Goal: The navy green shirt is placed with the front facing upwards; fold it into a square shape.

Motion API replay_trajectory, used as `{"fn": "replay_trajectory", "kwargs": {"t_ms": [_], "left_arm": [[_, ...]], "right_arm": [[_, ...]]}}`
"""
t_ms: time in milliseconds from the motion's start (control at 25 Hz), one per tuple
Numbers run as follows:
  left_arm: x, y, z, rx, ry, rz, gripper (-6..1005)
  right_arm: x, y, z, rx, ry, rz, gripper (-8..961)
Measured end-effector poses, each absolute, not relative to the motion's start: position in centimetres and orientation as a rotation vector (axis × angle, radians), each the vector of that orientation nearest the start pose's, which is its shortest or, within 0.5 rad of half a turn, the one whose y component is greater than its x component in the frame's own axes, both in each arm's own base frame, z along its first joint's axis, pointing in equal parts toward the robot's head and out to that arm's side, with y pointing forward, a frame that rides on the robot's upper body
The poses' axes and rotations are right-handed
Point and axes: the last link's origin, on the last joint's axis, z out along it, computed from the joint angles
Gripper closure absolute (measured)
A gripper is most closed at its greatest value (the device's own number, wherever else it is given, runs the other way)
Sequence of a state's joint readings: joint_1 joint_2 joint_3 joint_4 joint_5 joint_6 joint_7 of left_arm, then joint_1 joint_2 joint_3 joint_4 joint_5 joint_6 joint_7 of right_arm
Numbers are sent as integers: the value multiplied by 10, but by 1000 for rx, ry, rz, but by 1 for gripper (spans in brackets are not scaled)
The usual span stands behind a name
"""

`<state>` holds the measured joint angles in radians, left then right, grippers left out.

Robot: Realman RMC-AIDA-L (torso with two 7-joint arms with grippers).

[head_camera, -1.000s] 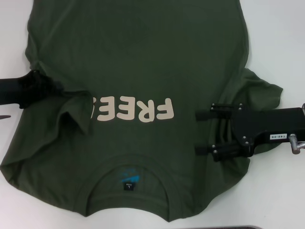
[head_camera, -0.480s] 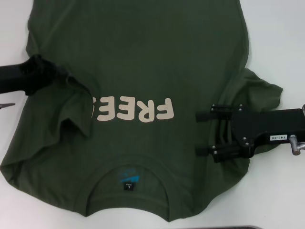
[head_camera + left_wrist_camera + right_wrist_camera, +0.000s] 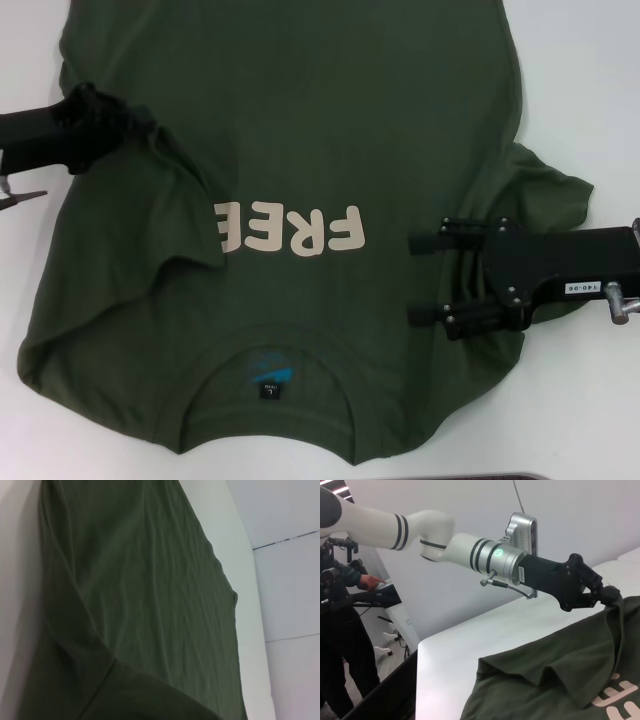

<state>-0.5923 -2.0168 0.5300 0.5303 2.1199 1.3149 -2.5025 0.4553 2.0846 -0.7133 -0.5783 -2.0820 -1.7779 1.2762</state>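
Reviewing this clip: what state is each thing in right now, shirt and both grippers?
Dark olive-green cotton T-shirt: spread front-up on the white table, not yet squared; fabric by its sleeve pulled up.
Left gripper: jaws shut on the lifted fabric at the shirt's left side.
Right gripper: jaws open, over the shirt's right side, holding nothing.

The bench [image 3: 580, 80] is plain white, its bare top showing at both sides and along the near edge. A person in dark clothes [image 3: 342, 645] stands off beyond its far corner, one hand on a dark stand or frame [image 3: 370, 597] beside them. Behind runs a pale wall [image 3: 470, 510]. In the left wrist view a light panelled wall [image 3: 290, 590] with thin seams rises past the bench edge.
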Motion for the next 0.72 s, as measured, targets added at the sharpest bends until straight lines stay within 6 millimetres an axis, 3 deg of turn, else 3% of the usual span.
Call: {"fn": "replay_trajectory", "kwargs": {"t_ms": [400, 720], "left_arm": [[-316, 366, 11, 2059, 2553, 980, 982], [-318, 357, 13, 2063, 2514, 964, 917]], "right_arm": [[275, 266, -21, -2963, 642, 806, 9], [275, 266, -21, -2963, 633, 803, 9]]}}
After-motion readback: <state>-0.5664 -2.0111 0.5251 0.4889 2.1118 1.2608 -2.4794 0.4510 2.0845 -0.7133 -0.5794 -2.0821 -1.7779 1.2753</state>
